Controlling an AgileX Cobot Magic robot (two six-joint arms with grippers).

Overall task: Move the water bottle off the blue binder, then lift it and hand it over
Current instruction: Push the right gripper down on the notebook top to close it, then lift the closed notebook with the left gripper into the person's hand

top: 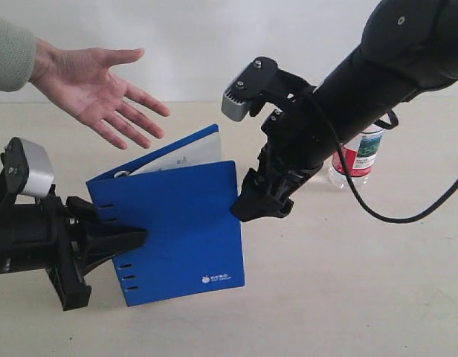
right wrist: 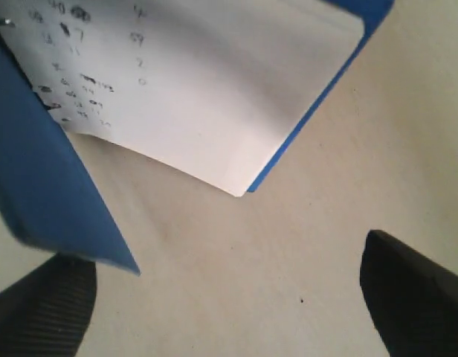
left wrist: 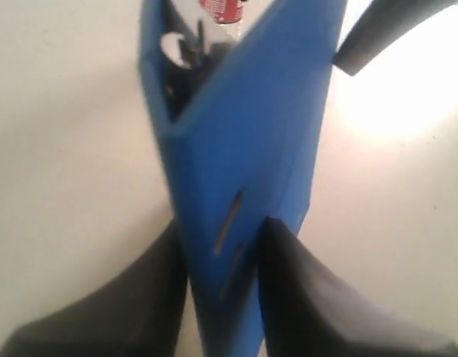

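Two black fingers of the left gripper are clamped on the spine edge of the flat bright-blue ring binder, so it is held raised and half open, its free edge turned toward the right gripper, whose fingers are spread wide and empty. An open human hand is offered above, probably for the handover. The small clear plastic water bottle is stood upright on the counter, long axis vertical, behind the right arm, clear of the binder.
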